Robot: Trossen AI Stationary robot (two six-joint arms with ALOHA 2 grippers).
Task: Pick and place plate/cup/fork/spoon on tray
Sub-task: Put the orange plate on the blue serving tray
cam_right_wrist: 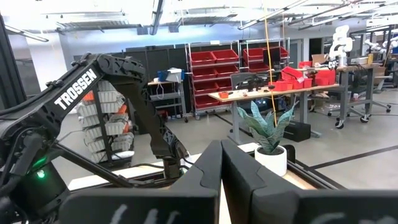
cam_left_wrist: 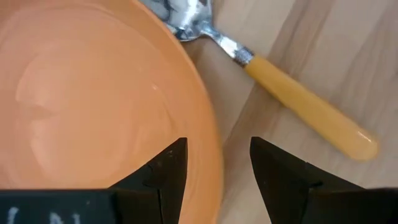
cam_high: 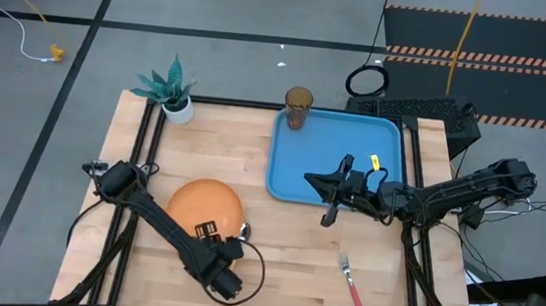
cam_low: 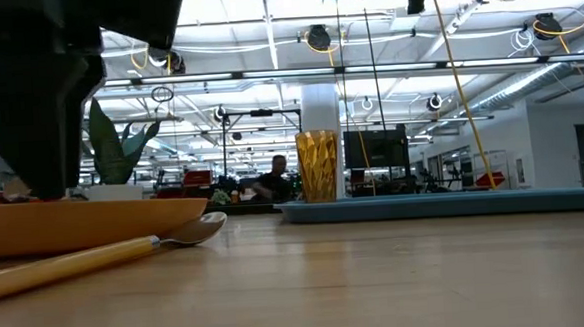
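The orange plate (cam_high: 202, 207) lies on the table at the near left. My left gripper (cam_left_wrist: 217, 174) is open and comes down over the plate's near right rim (cam_left_wrist: 211, 143), one finger over the inside and one outside. The spoon (cam_left_wrist: 298, 93) lies on the table just right of the plate, its bowl (cam_left_wrist: 186, 18) beside the rim. The amber cup (cam_high: 297, 108) stands upright in the far left corner of the blue tray (cam_high: 338, 159). The fork (cam_high: 351, 286) lies on the table near the front right. My right gripper (cam_high: 312, 181) is shut and empty above the tray. My left gripper stands with its fingers (cam_left_wrist: 168, 171) on either side of the plate's rim, coming from above. I cannot tell whether they touch the rim. The plate lies flat on the table.
A white pot with a green plant (cam_high: 173, 93) stands at the table's far left corner. The table's edge rails run along the left and right sides. Bare wood lies between the plate and the fork (cam_high: 292, 265).
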